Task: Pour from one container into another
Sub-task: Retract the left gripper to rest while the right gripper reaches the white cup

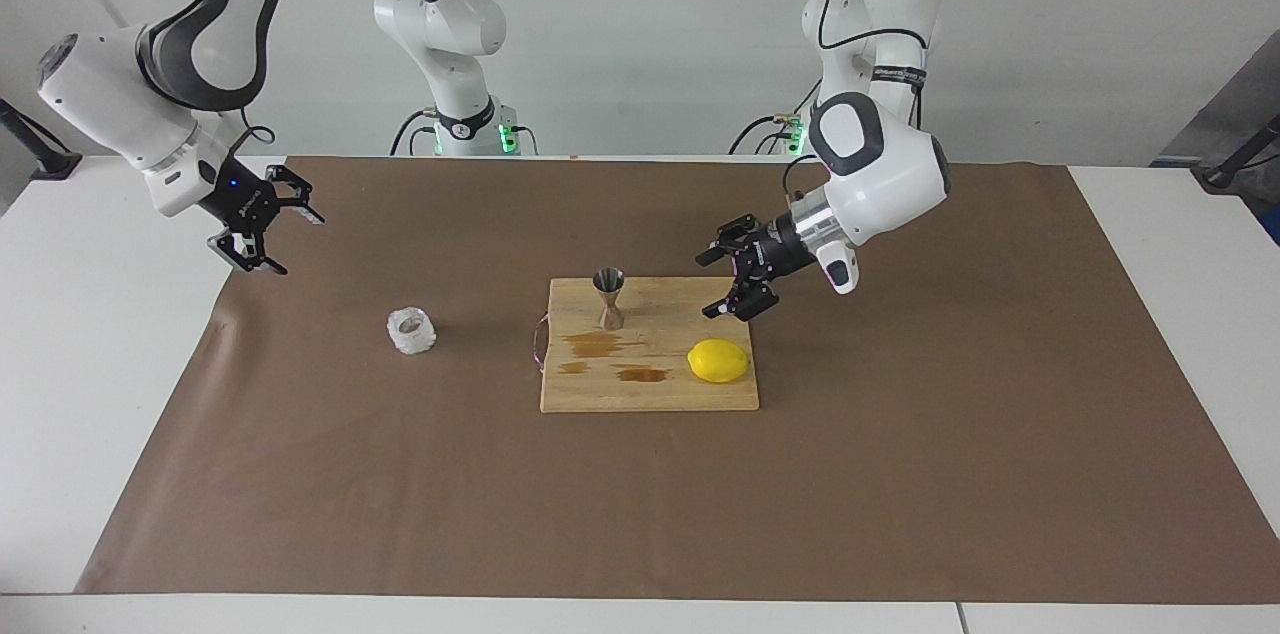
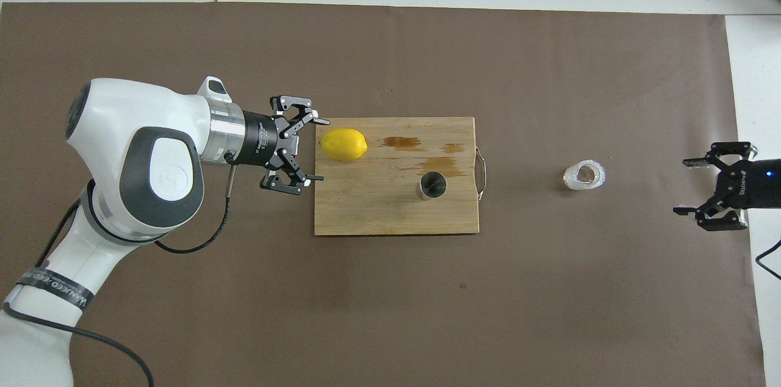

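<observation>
The whitish knobbly glass cup [image 1: 411, 331] [image 2: 584, 175] stands on the brown mat, between the cutting board and the right arm's end of the table. The steel hourglass jigger [image 1: 608, 298] [image 2: 432, 184] stands upright on the wooden cutting board [image 1: 650, 394] [image 2: 378, 210]. My left gripper [image 1: 707, 286] [image 2: 317, 150] hangs open and empty over the board's edge toward the left arm's end, apart from the jigger. Over the mat's edge at the right arm's end, my right gripper [image 1: 297, 244] [image 2: 682, 187] is open and empty, pointing toward the cup with a gap between them.
A yellow lemon [image 1: 718, 360] [image 2: 343, 144] lies on the board, just below the left gripper. Brown wet stains [image 1: 600, 344] [image 2: 440, 162] mark the board beside the jigger. A metal handle [image 2: 482, 167] sticks out of the board's edge toward the cup.
</observation>
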You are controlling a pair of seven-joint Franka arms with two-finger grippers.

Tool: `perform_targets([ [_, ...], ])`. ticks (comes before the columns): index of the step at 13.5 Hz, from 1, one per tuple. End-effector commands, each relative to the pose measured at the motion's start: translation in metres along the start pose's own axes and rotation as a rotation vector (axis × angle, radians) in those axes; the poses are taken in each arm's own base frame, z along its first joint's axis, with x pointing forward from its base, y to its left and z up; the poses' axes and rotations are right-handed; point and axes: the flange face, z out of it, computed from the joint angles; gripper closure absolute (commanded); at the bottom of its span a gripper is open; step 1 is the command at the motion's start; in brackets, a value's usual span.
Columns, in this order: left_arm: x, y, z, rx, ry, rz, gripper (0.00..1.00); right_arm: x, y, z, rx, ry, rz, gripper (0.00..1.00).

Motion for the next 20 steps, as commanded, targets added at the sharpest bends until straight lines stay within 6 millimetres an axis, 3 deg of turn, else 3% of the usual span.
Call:
perform_targets([
  [1, 0.003, 0.013, -0.014, 0.051, 0.133, 0.15, 0.0, 0.005, 0.011, 0.029, -0.018, 0.05, 0.0, 0.0],
  [4, 0.01, 0.014, -0.029, 0.114, 0.267, 0.369, 0.0, 0.016, 0.015, 0.061, 0.001, 0.147, -0.05, 0.0],
  [9, 0.052, 0.017, -0.078, 0.198, 0.376, 0.708, 0.0, -0.007, 0.016, 0.124, 0.06, 0.282, -0.129, 0.0],
  [12, 0.078, 0.02, -0.107, 0.252, 0.422, 0.915, 0.0, 0.002, 0.013, 0.129, 0.079, 0.3, -0.145, 0.0],
  [16, 0.095, 0.017, -0.131, 0.386, 0.45, 1.188, 0.0, 0.015, 0.011, 0.14, 0.087, 0.32, -0.177, 0.0],
  [20, 0.113, 0.013, -0.16, 0.404, 0.454, 1.31, 0.0, 0.024, 0.009, 0.15, 0.086, 0.327, -0.207, 0.0],
])
